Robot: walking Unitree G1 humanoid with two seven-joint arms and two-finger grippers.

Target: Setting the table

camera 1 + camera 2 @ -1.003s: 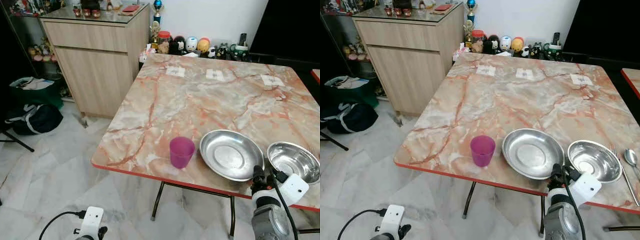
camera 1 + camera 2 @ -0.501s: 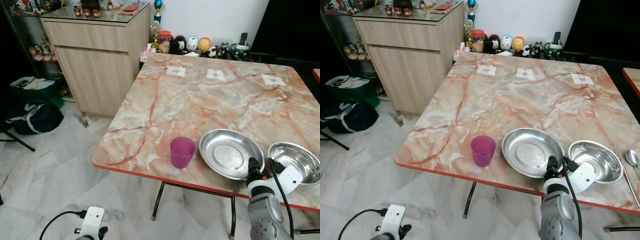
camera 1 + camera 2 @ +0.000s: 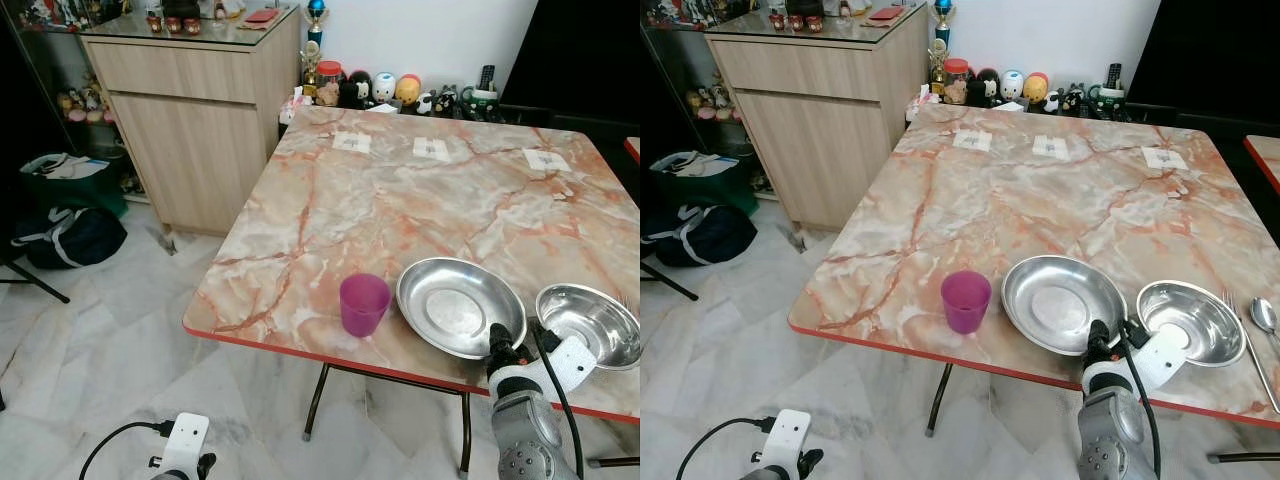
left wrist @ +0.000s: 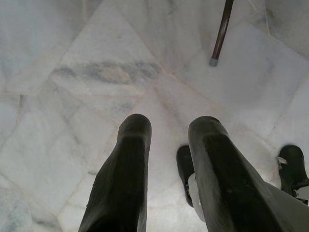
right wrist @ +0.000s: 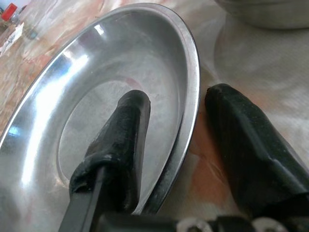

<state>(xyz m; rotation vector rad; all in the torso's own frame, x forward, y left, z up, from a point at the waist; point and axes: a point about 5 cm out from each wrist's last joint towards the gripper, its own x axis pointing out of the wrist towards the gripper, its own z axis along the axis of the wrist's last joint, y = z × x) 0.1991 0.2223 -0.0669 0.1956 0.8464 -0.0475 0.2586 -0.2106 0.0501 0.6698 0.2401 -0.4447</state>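
A wide steel plate [image 3: 455,305] lies near the front edge of the marble table [image 3: 400,200], with a purple cup [image 3: 362,304] to its left and a steel bowl [image 3: 590,322] to its right. My right gripper [image 5: 178,99] is open at the plate's near right rim [image 3: 497,345]. It straddles that rim, one finger [image 5: 123,140] inside the plate [image 5: 96,111] and the other outside on the tabletop. My left gripper [image 4: 170,123] hangs well above the floor, open and holding nothing.
A fork [image 3: 1248,345] and spoon [image 3: 1264,315] lie right of the bowl. Paper squares and figurines sit at the table's far side. A wooden cabinet [image 3: 200,120] stands at the back left, bags [image 3: 65,235] on the floor beside it. Table legs [image 3: 316,400] stand under the front edge.
My right gripper has moved left and forward, from the gap between plate and bowl onto the plate's near rim. The left arm has not moved.
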